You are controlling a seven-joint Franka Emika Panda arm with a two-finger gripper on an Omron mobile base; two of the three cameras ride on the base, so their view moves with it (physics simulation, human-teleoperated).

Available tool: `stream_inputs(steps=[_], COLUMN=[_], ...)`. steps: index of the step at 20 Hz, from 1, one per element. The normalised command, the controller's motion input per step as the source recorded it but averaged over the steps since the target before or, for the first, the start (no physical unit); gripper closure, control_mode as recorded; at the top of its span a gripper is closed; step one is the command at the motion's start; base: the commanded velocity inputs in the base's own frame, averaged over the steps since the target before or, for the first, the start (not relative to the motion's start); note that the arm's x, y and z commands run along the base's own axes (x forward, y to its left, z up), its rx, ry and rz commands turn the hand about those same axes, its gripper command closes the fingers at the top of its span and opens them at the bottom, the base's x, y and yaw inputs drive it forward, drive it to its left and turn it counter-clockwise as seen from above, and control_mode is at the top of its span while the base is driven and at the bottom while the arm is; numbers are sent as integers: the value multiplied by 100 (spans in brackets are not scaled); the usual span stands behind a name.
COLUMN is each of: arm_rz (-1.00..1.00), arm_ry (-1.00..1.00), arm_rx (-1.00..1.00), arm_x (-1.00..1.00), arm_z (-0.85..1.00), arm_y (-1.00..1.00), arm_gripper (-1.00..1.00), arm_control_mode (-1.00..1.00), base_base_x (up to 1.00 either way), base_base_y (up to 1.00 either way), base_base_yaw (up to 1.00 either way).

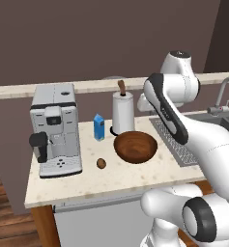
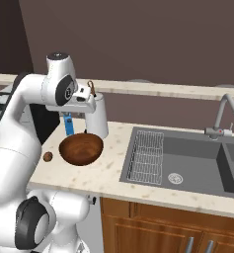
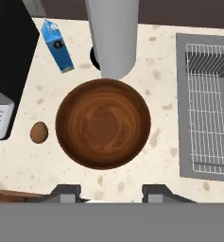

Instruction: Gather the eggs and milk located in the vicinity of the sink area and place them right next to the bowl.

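Gripper (image 3: 104, 193) hovering over bowl (image 3: 103, 124) at frame center, fingers apart, holding nothing. Milk (image 3: 57, 45) standing upper left, brown egg (image 3: 38, 132) sitting left of bowl. Risk: descending now, open fingers hitting bowl or knocking paper-towel roll (image 3: 112, 33).

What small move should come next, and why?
Probably lower toward the brown egg and keep the jaws open. The gripper hangs open and empty above the bowl; that egg lies apart from the bowl's rim. The milk stands behind, beside the paper-towel roll.
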Motion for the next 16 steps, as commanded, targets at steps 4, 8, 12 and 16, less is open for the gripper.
stream_inputs(steps=[4,8,12,16], arm_rz=[-1,0,0,0], arm_ry=[0,0,0,0], arm_rx=[0,0,0,0], arm_x=[0,0,0,0], arm_z=[0,0,0,-1], arm_y=[21,35,48,51], arm_gripper=[-100,-100,-100,-100], arm_control_mode=[-100,-100,-100,-100], base_base_x=[0,0,0,0], base_base_y=[0,0,0,0], base_base_yaw=[0,0,0,0])
